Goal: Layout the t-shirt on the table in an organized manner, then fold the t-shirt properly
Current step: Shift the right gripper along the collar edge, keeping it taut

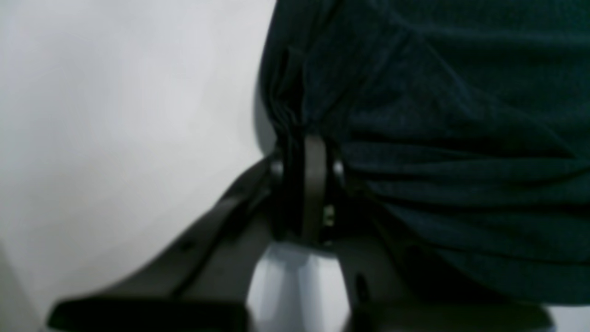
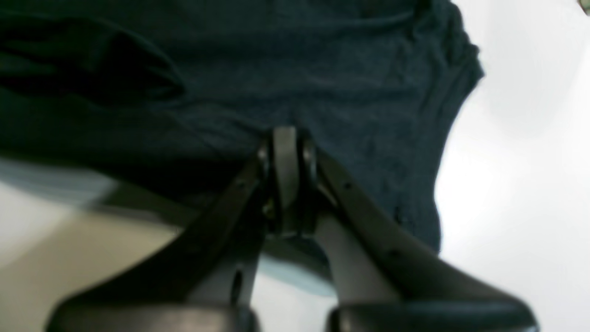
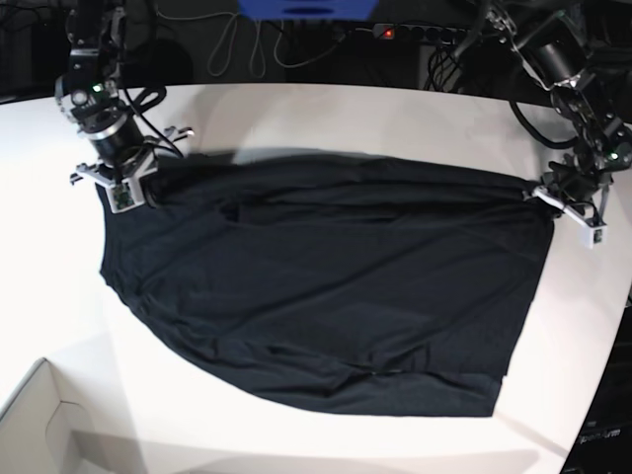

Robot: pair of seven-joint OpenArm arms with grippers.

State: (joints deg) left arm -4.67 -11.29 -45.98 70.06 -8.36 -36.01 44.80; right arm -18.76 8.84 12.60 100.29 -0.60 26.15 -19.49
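Note:
The black t-shirt (image 3: 326, 286) lies spread across the white table (image 3: 346, 118), with wrinkles along its far edge. In the base view my left gripper (image 3: 541, 194) holds the shirt's far right corner. The left wrist view shows that gripper (image 1: 306, 143) shut on bunched fabric of the t-shirt (image 1: 438, 115). My right gripper (image 3: 148, 188) sits at the shirt's far left corner. Seen from the right wrist, it (image 2: 286, 133) is shut, pinching the edge of the t-shirt (image 2: 322, 69). Bare table (image 2: 521, 161) shows beside it.
A pale cardboard box corner (image 3: 39, 425) sits at the near left, below the table's curved edge. Cables and a power strip (image 3: 395, 32) run along the dark back edge. Bare white table (image 1: 115, 115) lies right of the left gripper.

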